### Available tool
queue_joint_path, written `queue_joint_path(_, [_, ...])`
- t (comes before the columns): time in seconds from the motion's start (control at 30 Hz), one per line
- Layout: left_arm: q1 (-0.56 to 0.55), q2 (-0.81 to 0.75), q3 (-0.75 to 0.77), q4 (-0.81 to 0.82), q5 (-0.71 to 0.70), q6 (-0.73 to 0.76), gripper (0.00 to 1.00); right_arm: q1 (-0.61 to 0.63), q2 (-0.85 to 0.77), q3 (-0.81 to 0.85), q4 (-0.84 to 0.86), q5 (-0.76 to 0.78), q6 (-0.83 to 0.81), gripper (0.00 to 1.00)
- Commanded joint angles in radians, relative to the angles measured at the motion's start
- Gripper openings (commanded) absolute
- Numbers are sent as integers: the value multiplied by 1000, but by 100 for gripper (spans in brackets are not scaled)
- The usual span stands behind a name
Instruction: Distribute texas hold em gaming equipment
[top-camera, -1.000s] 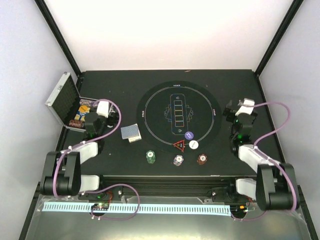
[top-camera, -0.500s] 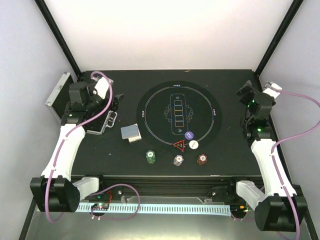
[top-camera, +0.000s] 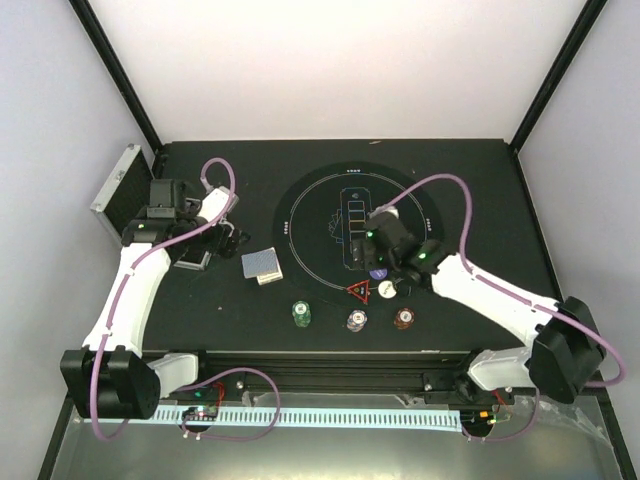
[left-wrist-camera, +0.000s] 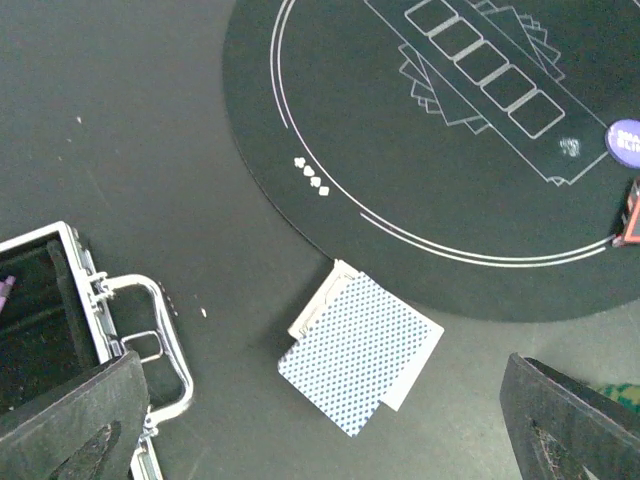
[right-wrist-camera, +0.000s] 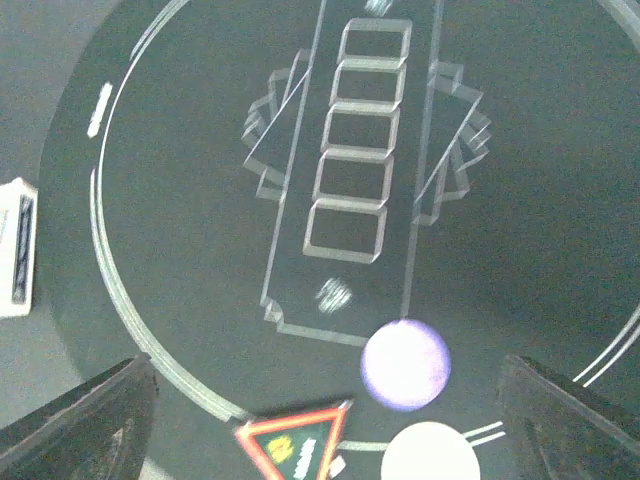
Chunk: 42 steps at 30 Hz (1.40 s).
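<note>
Two claws spread apart, empty: left claw (left-wrist-camera: 322, 415) near cards (left-wrist-camera: 360, 362) at lower centre, right claw (right-wrist-camera: 335, 420) over purple button (right-wrist-camera: 404, 363), lower middle. White button (right-wrist-camera: 430, 455) and red triangle (right-wrist-camera: 293, 440) crowd it; closing could nudge them across the counter (top-camera: 480, 180).

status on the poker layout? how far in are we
Early. Looks placed: green chip, white chip and red-brown chip in a row just off the mat; purple button, white button and triangle marker at its near rim. In hand: nothing; left gripper and right gripper are open and empty, the right above the purple button. Left: the card deck sits stacked beside the mat, undealt.
</note>
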<state>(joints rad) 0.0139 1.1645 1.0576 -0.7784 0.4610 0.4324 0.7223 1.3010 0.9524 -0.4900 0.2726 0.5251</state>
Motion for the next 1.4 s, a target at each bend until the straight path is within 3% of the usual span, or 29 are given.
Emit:
queue_joint_path(0.0, [8, -3, 32, -99, 14, 50, 99, 113, 55, 3, -102, -22, 91, 91])
queue_joint_path(0.2, [8, 0, 55, -98, -8, 58, 99, 150, 139, -18, -127, -126, 142, 71])
queue_joint_path(0.57, [25, 38, 124, -156, 80, 59, 99, 149, 268, -56, -97, -201, 156, 70])
queue_joint_path(1.37, [54, 85, 136, -158, 77, 50, 99, 132, 490, 84, -97, -168, 55, 42])
